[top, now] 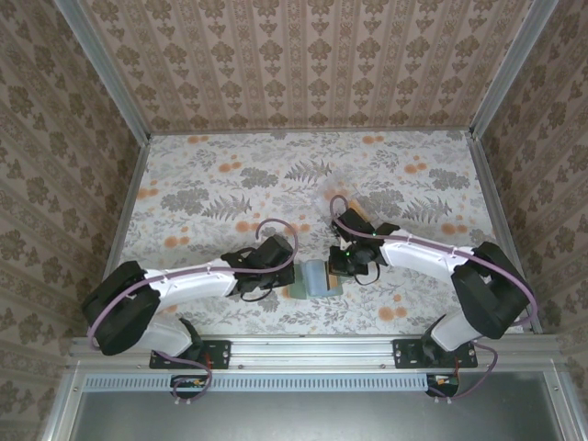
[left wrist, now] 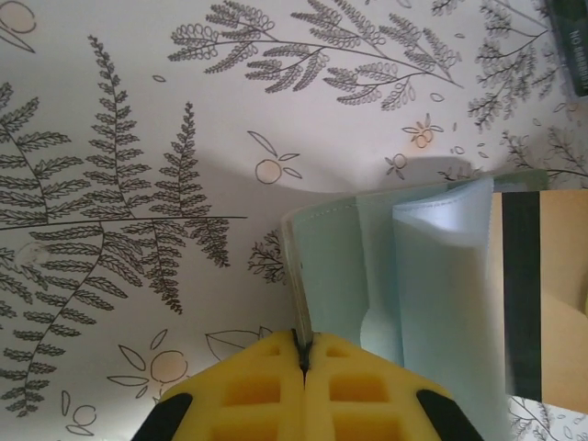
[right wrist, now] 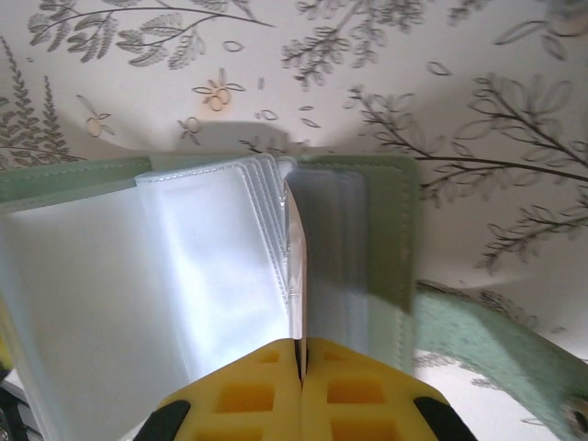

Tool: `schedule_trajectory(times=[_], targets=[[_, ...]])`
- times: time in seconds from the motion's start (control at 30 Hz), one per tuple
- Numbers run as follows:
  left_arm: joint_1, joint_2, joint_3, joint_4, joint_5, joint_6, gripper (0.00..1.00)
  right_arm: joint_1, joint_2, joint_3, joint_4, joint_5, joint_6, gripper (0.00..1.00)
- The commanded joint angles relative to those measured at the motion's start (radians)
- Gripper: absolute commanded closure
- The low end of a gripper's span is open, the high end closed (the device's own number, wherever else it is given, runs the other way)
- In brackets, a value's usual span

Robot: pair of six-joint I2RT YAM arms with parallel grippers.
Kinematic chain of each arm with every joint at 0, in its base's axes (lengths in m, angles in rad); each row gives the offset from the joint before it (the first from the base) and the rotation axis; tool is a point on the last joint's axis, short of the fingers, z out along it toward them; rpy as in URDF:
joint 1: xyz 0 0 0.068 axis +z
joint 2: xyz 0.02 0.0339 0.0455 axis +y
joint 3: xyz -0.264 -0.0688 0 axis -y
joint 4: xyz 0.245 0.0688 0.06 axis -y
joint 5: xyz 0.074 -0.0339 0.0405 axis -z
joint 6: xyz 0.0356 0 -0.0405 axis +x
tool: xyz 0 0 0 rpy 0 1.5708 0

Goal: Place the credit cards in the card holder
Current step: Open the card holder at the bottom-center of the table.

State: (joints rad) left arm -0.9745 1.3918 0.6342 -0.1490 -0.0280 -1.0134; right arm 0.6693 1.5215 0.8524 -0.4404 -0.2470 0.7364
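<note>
At the near middle of the table point(top: 230, 175): the card holder point(top: 322, 278), lying open between the two arms.
Left end effector point(left wrist: 303, 360): clenched on the edge of the holder's sage-green cover, pinning that side.
Right end effector point(right wrist: 299, 349): clenched on the tan card point(right wrist: 294, 266), which stands edge-on among the clear sleeves.
Tan card point(left wrist: 556, 276): just beside the holder's sleeves in the left wrist view, its dark stripe parallel to the sleeve edges.
Step in hand (judged): sliding the tan card into a sleeve.
Doing it well: the left grip should stay firm so the holder does not slide, and the right should guide the card gently into the sleeve's slot.
Long axis: the open span appears to run left to right, the fold near to far.
Snap tab point(right wrist: 496, 344): trails off the right-hand cover.
</note>
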Motion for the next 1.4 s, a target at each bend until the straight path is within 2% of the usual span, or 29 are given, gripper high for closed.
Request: schedule_trajectory(times=[0.0, 0.37, 0.67, 0.87, 1.0, 1.13, 1.27, 1.37], targets=[[0.003, 0.025, 0.019, 0.003, 0.027, 0.029, 1.0, 0.021, 0.048, 0.011, 0.002, -0.022, 0.001, 1.0], [0.005, 0.051, -0.002, 0.064, 0.027, 0.018, 1.0, 0.027, 0.041, 0.052, 0.105, -0.151, 0.035, 1.0], [0.013, 0.064, -0.016, 0.089, 0.026, 0.012, 1.0, 0.027, -0.032, 0.076, 0.091, -0.2, 0.038, 1.0], [0.017, 0.088, -0.016, 0.107, 0.027, 0.012, 1.0, 0.022, -0.101, 0.111, 0.006, -0.153, -0.007, 1.0], [0.019, 0.107, -0.017, 0.118, 0.034, 0.013, 1.0, 0.021, -0.124, 0.111, -0.055, -0.047, -0.014, 1.0], [0.02, 0.105, -0.02, 0.117, 0.032, 0.013, 1.0, 0.014, -0.208, 0.092, -0.064, -0.006, -0.009, 1.0], [0.021, 0.087, -0.025, 0.099, 0.022, 0.021, 0.96, -0.013, -0.16, 0.025, 0.011, -0.081, 0.011, 1.0], [0.02, 0.077, -0.011, 0.058, 0.017, 0.033, 0.89, -0.013, -0.103, -0.029, 0.121, -0.132, 0.049, 1.0]])
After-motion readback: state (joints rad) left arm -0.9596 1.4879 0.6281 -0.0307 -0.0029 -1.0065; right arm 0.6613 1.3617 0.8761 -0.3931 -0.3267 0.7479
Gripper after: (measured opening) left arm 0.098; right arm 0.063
